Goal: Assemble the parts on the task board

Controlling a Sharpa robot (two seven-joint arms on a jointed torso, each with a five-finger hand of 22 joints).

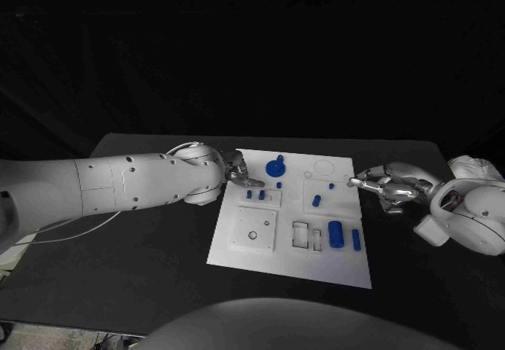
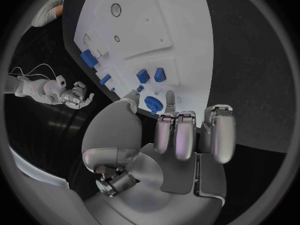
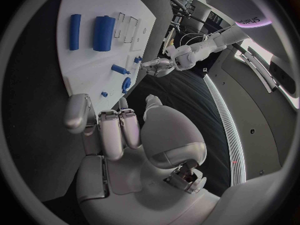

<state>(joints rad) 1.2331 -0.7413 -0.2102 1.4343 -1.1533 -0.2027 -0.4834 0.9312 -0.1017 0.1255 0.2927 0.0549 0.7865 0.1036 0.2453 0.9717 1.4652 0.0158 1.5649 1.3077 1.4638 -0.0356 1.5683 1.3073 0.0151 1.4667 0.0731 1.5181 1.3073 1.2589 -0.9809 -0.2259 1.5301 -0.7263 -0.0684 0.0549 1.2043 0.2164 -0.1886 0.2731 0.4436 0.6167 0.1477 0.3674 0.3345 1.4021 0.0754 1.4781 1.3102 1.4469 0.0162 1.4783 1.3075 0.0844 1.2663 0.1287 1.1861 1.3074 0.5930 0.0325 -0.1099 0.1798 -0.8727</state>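
The white task board (image 1: 240, 244) lies mid-table with several blue parts on it. A round blue part (image 1: 276, 168) sits near its far left corner and two small blue blocks (image 1: 256, 195) lie just in front of it. My left hand (image 1: 240, 173) hovers over that corner beside the round part (image 2: 152, 103), thumb and one finger apart with nothing between them. My right hand (image 1: 384, 186) is at the board's right edge, also holding nothing (image 3: 119, 130). A thick blue cylinder (image 1: 336, 234) and a thin one (image 1: 357, 239) lie near the front right.
The board has a square raised plate (image 1: 256, 228) at front left and two rectangular slots (image 1: 309, 235) beside the cylinders. A white cable (image 1: 74, 230) trails under my left arm. Black tabletop (image 1: 126, 277) surrounds the board.
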